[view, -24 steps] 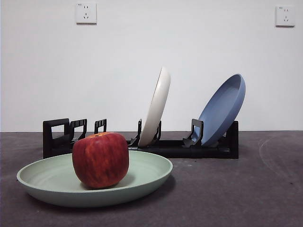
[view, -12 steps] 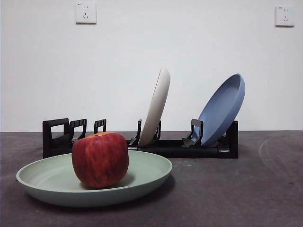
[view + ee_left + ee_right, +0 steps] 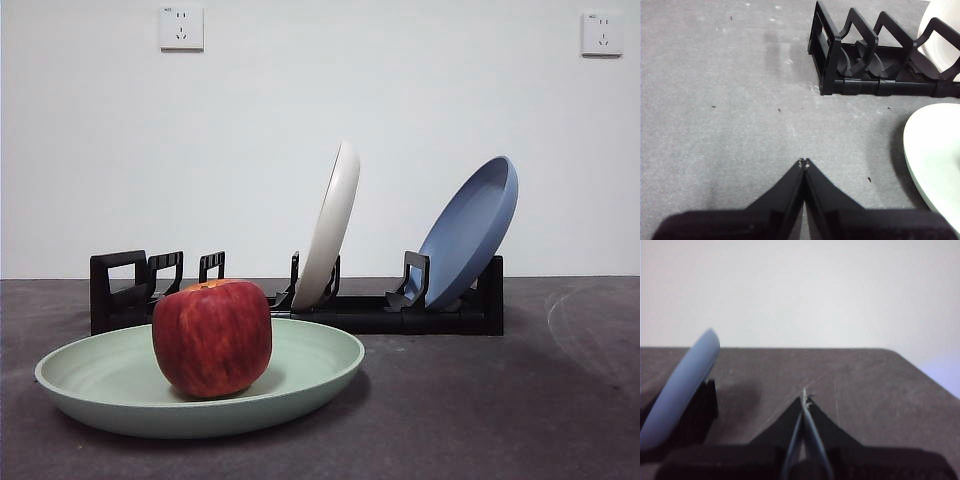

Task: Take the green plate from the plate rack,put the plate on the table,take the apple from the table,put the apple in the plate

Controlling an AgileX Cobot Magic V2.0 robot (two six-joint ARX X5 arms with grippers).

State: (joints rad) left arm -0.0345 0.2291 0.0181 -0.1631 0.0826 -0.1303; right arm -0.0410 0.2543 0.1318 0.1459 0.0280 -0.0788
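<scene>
Grey table (image 3: pixel 520 420): apple (image 3: pixel 212 338) resting in green plate (image 3: pixel 300 370), near plate rack (image 3: pixel 400 315); left gripper (image 3: pixel 803 162) and right gripper (image 3: pixel 804 399) both closed, empty.

Apple (image 3: pixel 212 338) hides part of plate rack (image 3: pixel 300 300); left wrist view cuts off green plate (image 3: pixel 935 155).
</scene>
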